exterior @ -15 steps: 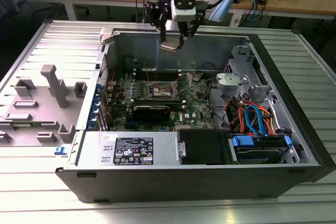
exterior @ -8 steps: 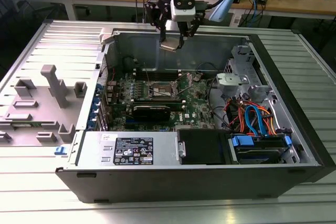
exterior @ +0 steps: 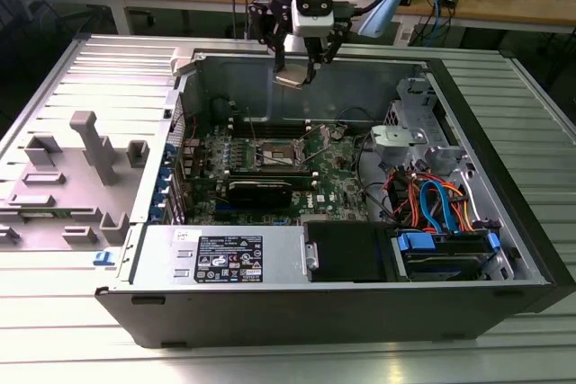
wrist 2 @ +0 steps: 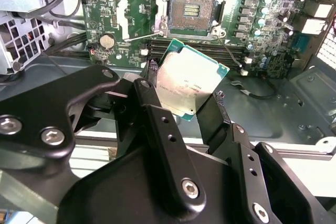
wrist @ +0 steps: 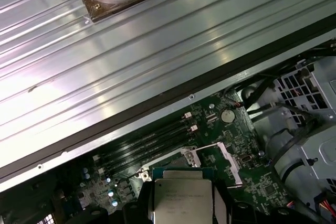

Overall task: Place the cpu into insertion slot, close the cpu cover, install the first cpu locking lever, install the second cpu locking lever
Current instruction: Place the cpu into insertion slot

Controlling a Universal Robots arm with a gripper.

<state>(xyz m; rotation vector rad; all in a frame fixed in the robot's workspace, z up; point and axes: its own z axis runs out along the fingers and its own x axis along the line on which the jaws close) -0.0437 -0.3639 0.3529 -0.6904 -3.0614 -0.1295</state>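
The cpu (wrist 2: 191,82) hangs clamped at opposite edges in the gripper (exterior: 295,69), upper middle of the exterior view, well above the bare insertion slot (exterior: 274,152) near frame centre. It is not seated, so all four steps remain. Being slightly oblong, it has a long axis. It is tilted, metal top toward both wrist cameras.

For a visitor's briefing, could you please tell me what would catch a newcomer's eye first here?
The gripper holds the silvery chip over the open computer case. Below, on the green board, the socket lies uncovered and empty. Orange and blue cables bunch at the exterior view's right.
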